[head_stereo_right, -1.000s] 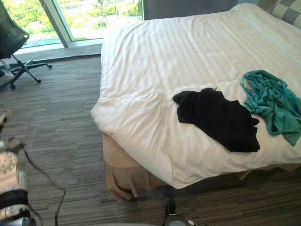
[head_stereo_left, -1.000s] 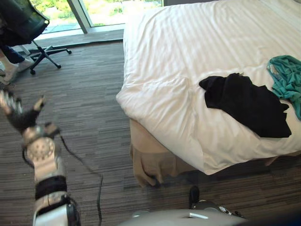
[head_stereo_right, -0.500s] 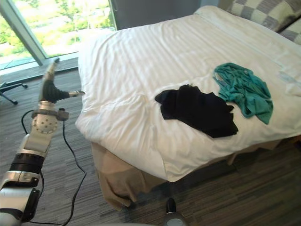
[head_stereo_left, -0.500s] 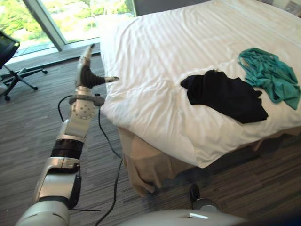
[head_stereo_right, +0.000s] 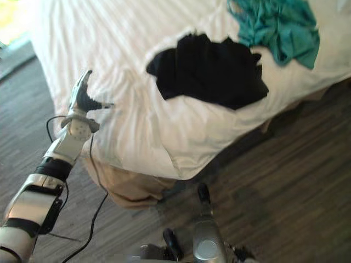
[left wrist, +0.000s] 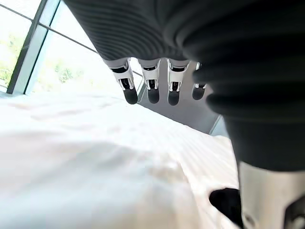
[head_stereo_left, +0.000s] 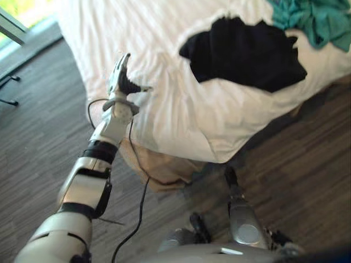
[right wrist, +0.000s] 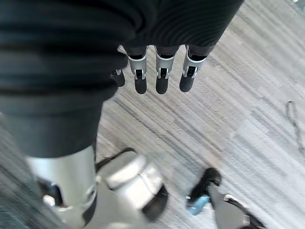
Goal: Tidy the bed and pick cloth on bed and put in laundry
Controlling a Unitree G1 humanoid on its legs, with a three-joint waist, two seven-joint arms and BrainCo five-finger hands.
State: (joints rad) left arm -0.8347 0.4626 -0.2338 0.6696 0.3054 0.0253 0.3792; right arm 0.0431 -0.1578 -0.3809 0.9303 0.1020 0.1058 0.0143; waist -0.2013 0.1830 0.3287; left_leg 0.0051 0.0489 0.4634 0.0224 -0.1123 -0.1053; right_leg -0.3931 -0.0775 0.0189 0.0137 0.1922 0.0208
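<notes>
Black cloth (head_stereo_left: 247, 52) lies untouched on the bed (head_stereo_left: 175, 109), by its foot edge.
Eye views: teal cloth (head_stereo_left: 312, 16) just beside it; left hand (head_stereo_left: 125, 82) at the bed's side edge, probably to smooth the cover. Left wrist view: fingers (left wrist: 149, 88) straight, empty, over the bed. Right wrist view: right hand (right wrist: 162, 78) relaxed, open, off the bed over floor (right wrist: 238, 119).

The bed cover (head_stereo_left: 181, 109) is white cloth, matt, with faint woven stripes and soft wrinkles. The black cloth (head_stereo_left: 247, 52) looks matt and dense. The teal cloth (head_stereo_right: 277, 24) is soft and crumpled. The bed skirt (head_stereo_left: 164, 170) is beige matt fabric. The floor (head_stereo_left: 307, 164) is matt and finely streaked. The left hand (head_stereo_left: 122, 82) has a dark ribbed matt cover and smooth silver fingers with a slight shine.
</notes>
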